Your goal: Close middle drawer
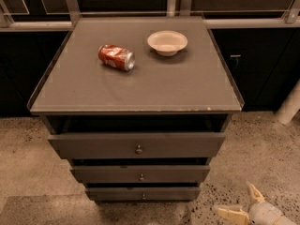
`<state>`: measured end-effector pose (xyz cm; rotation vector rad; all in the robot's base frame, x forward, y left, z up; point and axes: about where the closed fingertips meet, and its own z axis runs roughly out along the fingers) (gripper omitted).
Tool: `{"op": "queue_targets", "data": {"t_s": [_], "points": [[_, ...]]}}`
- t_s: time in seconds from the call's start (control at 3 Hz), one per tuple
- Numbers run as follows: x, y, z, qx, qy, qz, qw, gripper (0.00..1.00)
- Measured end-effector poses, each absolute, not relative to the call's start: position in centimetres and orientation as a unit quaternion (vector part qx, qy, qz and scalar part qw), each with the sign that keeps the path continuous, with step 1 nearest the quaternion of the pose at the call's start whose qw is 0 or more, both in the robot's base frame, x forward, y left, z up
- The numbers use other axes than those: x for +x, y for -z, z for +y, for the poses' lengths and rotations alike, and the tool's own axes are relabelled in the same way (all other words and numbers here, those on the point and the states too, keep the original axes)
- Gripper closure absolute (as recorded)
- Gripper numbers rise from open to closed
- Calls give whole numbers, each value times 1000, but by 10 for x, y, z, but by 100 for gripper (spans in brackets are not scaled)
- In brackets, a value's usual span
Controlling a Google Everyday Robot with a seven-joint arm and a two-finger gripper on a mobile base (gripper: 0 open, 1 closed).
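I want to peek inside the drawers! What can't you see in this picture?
Camera view:
- Inside the middle drawer: hidden by the top drawer overhanging it.
- Most of the arm behind the gripper, low right near the floor: cut off by the bottom edge.

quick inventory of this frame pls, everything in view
cabinet: 1, grey, centre of view
can: 1, red, on its side on the cabinet top, left of the bowl
bowl: 1, cream, cabinet top, rear right
top drawer: 1, dark grey, just under the top
middle drawer: 1, dark grey, second of three
bottom drawer: 1, dark grey, lowest
floor: 1, speckled beige, around the cabinet
gripper: 1, cream, bottom right, low by the floor, open
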<state>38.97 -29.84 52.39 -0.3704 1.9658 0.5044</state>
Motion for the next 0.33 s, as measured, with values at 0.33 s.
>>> {"op": "queue_targets", "data": {"t_s": [0.33], "points": [[390, -524, -298, -154, -210, 818, 514, 0]]}}
